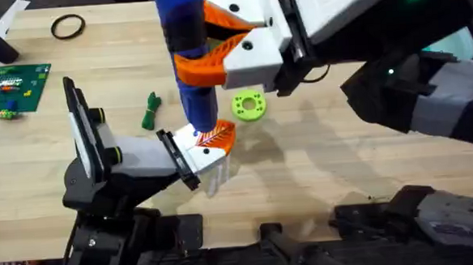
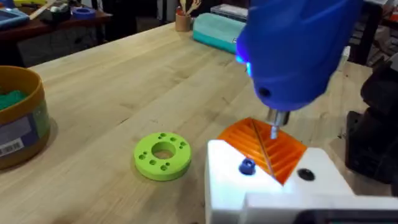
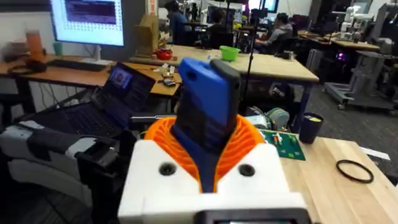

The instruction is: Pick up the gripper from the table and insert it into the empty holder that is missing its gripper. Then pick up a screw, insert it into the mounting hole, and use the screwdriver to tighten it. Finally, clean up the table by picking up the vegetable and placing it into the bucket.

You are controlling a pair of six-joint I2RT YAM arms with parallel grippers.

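Observation:
The blue screwdriver (image 1: 188, 54) stands upright, and my right gripper (image 1: 225, 37) is shut on its handle (image 3: 205, 118) with ribbed orange fingers (image 3: 249, 146). Its metal bit (image 2: 273, 127) points down onto the orange ribbed gripper (image 2: 267, 146), which sits in the white holder (image 1: 197, 155) at the end of my left arm. A small blue screw (image 2: 247, 166) shows in the holder's face beside a dark hole (image 2: 305, 175). The dark green vegetable (image 1: 150, 111) lies on the table (image 1: 344, 167) to the left of the screwdriver. The tan bucket (image 2: 18, 118) stands farther off.
A lime-green ring (image 1: 249, 106) lies just right of the screwdriver. At the far left a green circuit board (image 1: 13, 86) and a black ring (image 1: 67, 26) lie on the table. The right arm's bulky body (image 1: 412, 83) hangs over the right side.

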